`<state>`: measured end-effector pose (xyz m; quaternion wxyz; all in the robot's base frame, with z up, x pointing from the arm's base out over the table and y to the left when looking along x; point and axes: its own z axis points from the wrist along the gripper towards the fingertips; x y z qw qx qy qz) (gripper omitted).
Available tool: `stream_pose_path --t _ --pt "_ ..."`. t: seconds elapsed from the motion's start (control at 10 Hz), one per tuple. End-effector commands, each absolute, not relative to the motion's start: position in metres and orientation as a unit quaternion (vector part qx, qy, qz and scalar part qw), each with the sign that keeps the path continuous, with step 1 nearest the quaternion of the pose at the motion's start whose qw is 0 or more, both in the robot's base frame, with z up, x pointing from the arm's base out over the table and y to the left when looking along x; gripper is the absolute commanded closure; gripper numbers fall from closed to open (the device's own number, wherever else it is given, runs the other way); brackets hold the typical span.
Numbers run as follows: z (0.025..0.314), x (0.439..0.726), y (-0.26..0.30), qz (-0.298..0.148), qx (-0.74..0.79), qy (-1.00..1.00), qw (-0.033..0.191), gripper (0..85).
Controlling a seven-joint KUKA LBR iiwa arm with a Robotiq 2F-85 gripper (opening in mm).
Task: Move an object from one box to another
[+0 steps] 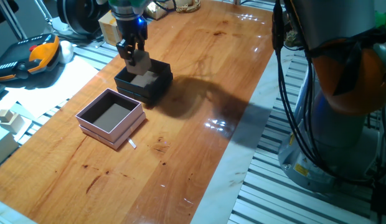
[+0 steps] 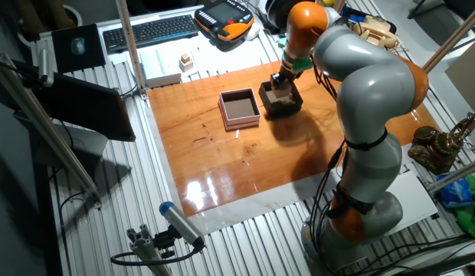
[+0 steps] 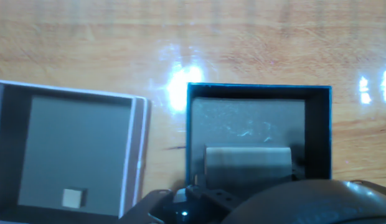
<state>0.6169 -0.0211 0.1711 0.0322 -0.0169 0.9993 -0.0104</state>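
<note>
The two-finger gripper is clamped on the small pale beige wooden cube, held level just above the square black box. The square pale pink box sits near-left of it, apart.

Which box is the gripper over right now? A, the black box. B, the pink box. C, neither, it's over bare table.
A: the gripper is over the black box with the pale cube between its jaws; the pink box sits off to the side.
</note>
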Motion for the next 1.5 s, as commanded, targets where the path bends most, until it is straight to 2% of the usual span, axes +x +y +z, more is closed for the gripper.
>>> stream_pose_path --t 0.0,0.9,1.3,1.4 --pt "0.172 0.617 -0.018 -0.010 -0.014 0.999 0.033 85.0" --pt "0.164 0.603 0.036 -0.007 0.016 0.999 0.031 85.0" --pt "0.163 0.603 0.037 -0.012 0.012 0.999 0.034 85.0" --pt "0.163 0.603 0.037 -0.009 -0.006 1.000 0.026 85.0"
